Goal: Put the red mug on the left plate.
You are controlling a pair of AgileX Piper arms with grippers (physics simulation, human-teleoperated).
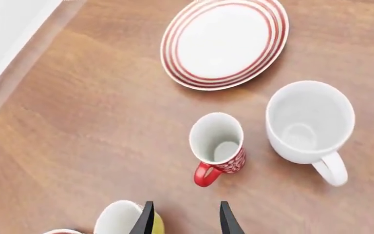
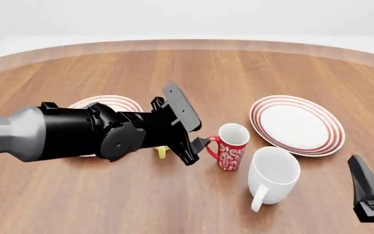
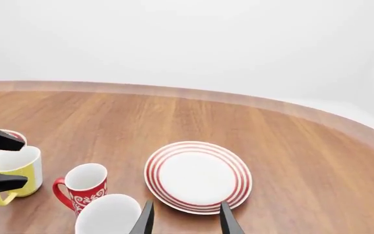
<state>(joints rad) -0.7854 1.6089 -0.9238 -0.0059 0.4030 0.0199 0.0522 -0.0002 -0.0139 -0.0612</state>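
The red mug [image 2: 231, 147] with white floral pattern stands upright mid-table, its handle toward my left gripper [image 2: 196, 149]. That gripper is open and empty, its tips just short of the handle. In the left wrist view the mug [image 1: 216, 144] stands ahead of the open gripper [image 1: 185, 222]. The left plate [image 2: 112, 103], white with red rings, lies behind my left arm and is mostly hidden. My right gripper [image 2: 369, 195] is open and empty at the near right; it also shows in the right wrist view [image 3: 183, 219], where the red mug [image 3: 83, 189] stands to one side.
A larger white mug [image 2: 273, 175] stands just right of the red mug. A yellow mug [image 2: 163, 152] is mostly hidden under my left gripper. The look-alike right plate [image 2: 297, 124] lies at the right. The table's curved far edge [image 2: 187, 45] runs across the back.
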